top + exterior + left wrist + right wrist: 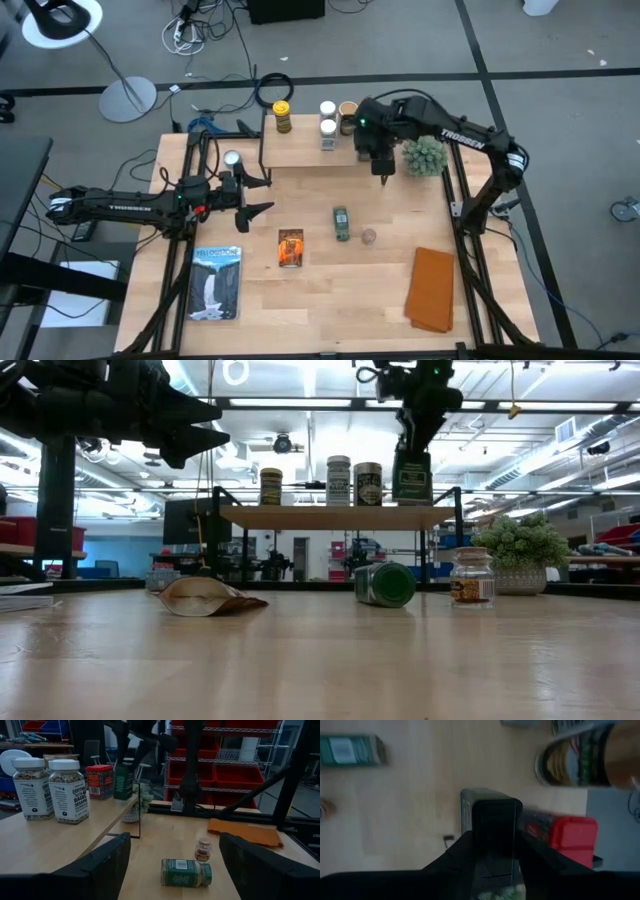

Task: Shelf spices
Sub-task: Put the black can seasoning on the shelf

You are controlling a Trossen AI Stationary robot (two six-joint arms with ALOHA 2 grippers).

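The right end effector (412, 455) opens around a dark green box (411, 478) at the shelf's (340, 516) right end beside the red tin (100, 782), while the left end effector (262, 195), fingers spread, waits over the table (330, 290).

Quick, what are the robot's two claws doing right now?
Left gripper: open, holding nothing, above the table.
Right gripper: opening around the dark green tin, at the shelf.

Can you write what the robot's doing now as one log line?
right gripper: opening around dark box over shelf | left gripper: open, waiting | green jar: lying on table
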